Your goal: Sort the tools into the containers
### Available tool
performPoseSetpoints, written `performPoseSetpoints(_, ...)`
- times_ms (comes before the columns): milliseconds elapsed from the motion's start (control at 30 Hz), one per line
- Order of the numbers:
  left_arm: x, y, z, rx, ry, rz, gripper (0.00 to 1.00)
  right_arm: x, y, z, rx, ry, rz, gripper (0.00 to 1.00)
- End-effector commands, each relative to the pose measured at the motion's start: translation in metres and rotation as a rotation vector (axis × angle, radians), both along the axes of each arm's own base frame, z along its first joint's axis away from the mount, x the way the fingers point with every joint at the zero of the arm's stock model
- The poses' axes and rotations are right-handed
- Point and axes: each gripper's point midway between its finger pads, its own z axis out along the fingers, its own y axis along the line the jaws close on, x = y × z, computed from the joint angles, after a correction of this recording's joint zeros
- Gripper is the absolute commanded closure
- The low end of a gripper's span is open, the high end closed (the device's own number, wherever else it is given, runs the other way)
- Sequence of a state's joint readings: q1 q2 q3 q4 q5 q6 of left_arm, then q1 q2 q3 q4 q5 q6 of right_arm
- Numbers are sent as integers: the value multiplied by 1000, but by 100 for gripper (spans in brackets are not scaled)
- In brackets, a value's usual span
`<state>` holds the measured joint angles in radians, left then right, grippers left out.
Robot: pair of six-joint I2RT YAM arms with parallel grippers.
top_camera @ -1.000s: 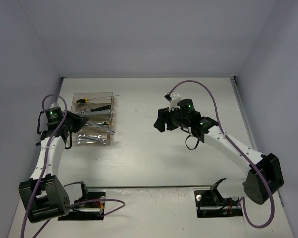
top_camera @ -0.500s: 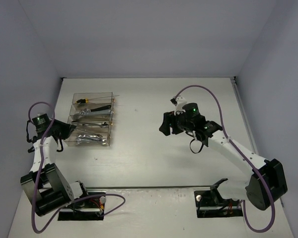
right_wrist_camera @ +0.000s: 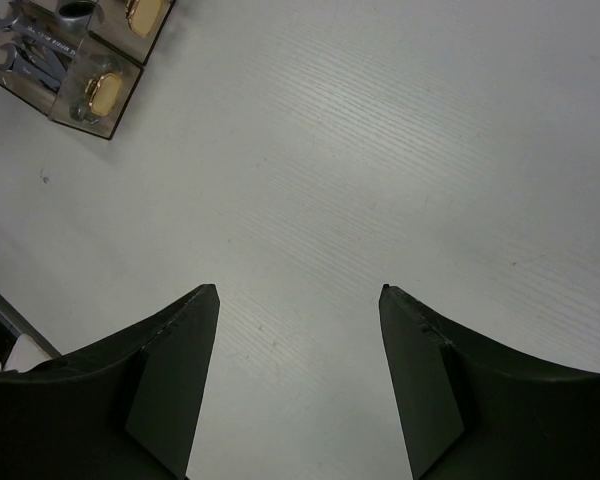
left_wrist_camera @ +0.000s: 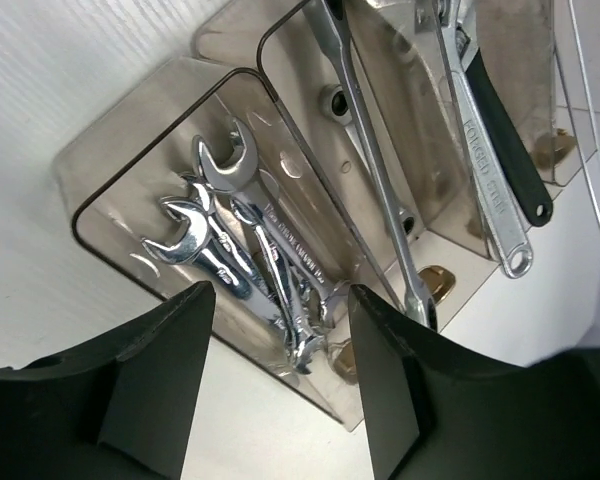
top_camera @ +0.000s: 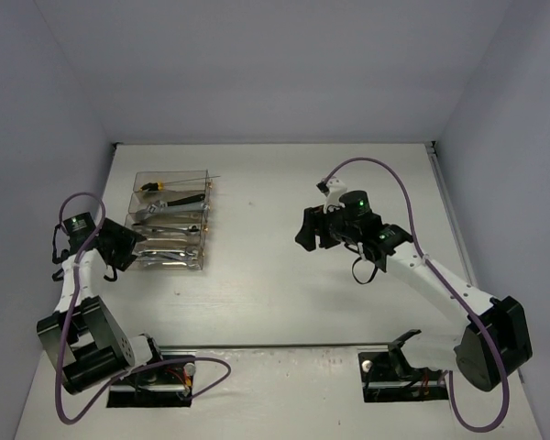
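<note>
The white table (top_camera: 284, 284) carries no loose tool that I can see, so the sorting looks finished. The four joined clear plastic bins (top_camera: 170, 220) sit at its left, their long axes running across the table. They lie directly ahead of the left gripper (left_wrist_camera: 282, 292), whose black fingers are spread and empty. The right gripper (right_wrist_camera: 298, 290), likewise spread over bare tabletop, is well apart. Inside the bins lie a black-handled adjustable wrench (left_wrist_camera: 495, 170), one long slim wrench (left_wrist_camera: 375, 200) and a heap of small shiny open-end wrenches (left_wrist_camera: 245, 250).

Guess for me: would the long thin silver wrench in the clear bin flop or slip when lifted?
Probably stiff: the long wrench looks like solid metal, so it is likely heavy for its size. Its shiny, polished shank may be slippery. Being long and thin, it could tilt if gripped near one end.
</note>
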<state>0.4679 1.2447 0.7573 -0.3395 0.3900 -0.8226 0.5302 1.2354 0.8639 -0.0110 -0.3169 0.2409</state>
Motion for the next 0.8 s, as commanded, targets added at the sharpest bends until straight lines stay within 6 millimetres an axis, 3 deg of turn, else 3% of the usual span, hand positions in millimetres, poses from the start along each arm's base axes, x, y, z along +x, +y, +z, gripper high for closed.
performPoseSetpoints(0, -7, 15, 48, 158, -13, -48, 46, 9, -3, 36, 44, -108, -23, 37)
performPoseSetpoints(133, -26, 24, 86, 317, 4, -71, 46, 13, -20, 47, 11, -126, -92, 34)
performPoseSetpoints(200, -31, 26, 102, 391, 9, -92, 46, 19, -31, 62, -2, -168, -149, 33)
performPoseSetpoints(367, -53, 24, 176, 621, -22, -180, 46, 14, -70, 108, -43, -251, -309, 2)
performPoseSetpoints(433, -62, 33, 206, 723, -27, -159, 46, 11, -88, 129, -45, -315, -385, 0)
performPoseSetpoints(533, -79, 39, 222, 799, -6, -134, 46, -1, -114, 159, -30, -408, -476, 0)
performPoseSetpoints(667, -96, 42, 229, 839, -4, -97, 45, -18, -158, 192, -66, -538, -626, 0)
performPoseSetpoints(767, -102, 40, 239, 845, -34, -74, 45, -29, -183, 207, -107, -601, -708, 0)
